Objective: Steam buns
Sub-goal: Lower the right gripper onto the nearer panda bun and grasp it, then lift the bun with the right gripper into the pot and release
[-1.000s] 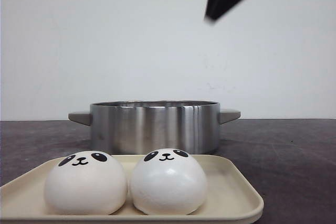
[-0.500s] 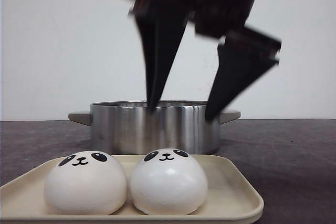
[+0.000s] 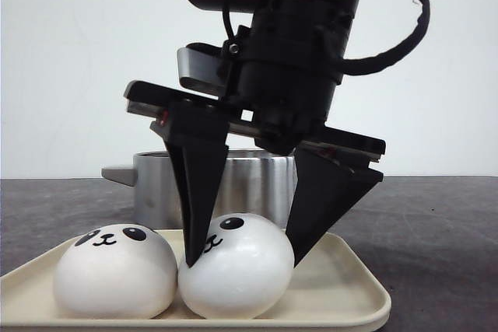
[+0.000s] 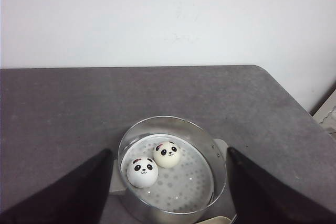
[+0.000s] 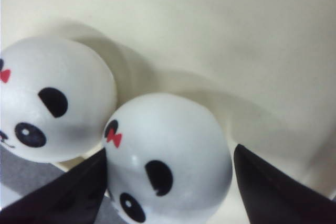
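Two white panda-faced buns lie side by side, touching, on a cream tray (image 3: 354,289). My right gripper (image 3: 243,262) has come down open around the right bun (image 3: 241,274). Its left finger touches that bun between the two buns, and a small gap shows at its other finger. The right wrist view shows the same bun (image 5: 168,156) between the open fingers of the right gripper (image 5: 170,150), with the left bun (image 5: 52,98) beside it. The left bun (image 3: 113,270) is free. My left gripper (image 4: 169,150) hangs open high above the steel pot (image 4: 218,156), which holds two more buns (image 4: 142,172) (image 4: 167,154).
The steel pot (image 3: 156,184) with side handles stands right behind the tray on the dark table (image 3: 436,223). A white wall closes the back. The pot's floor is a perforated steamer plate (image 4: 184,182).
My right gripper has dropped from the top of the view down over the right bun. Both buns have shifted a little to the left and the right one has tilted.
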`<act>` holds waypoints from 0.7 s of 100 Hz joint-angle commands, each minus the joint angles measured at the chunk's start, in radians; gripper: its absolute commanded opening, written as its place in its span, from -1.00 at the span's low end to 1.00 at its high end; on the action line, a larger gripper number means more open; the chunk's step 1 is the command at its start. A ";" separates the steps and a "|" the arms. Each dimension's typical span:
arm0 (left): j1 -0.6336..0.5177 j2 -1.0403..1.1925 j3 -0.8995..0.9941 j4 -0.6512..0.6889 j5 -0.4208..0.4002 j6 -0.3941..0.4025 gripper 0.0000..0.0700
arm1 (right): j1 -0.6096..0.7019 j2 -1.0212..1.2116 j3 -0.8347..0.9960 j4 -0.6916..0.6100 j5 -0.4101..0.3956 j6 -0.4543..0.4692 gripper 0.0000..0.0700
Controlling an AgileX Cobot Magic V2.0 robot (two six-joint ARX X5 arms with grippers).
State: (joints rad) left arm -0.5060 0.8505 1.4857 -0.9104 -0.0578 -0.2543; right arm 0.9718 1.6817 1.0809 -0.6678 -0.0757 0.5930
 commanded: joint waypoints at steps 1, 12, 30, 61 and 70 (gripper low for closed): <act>-0.006 0.005 0.021 0.010 -0.006 0.008 0.11 | 0.009 0.033 0.006 -0.014 0.023 0.010 -0.04; -0.006 0.005 0.021 0.010 -0.006 0.008 0.11 | 0.009 0.033 0.006 -0.011 0.025 0.006 -1.00; -0.006 0.005 0.021 0.011 -0.006 0.008 0.11 | 0.013 -0.013 0.034 -0.021 0.055 -0.023 -0.97; -0.006 0.006 0.021 0.024 -0.006 0.007 0.11 | -0.027 -0.183 0.374 -0.034 0.148 -0.217 -0.98; -0.006 0.006 0.021 0.034 -0.006 0.007 0.11 | -0.071 -0.178 0.496 -0.043 0.155 -0.279 -0.98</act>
State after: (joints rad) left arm -0.5064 0.8497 1.4857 -0.8906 -0.0578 -0.2539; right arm 0.9176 1.4712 1.5105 -0.6983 0.0689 0.4072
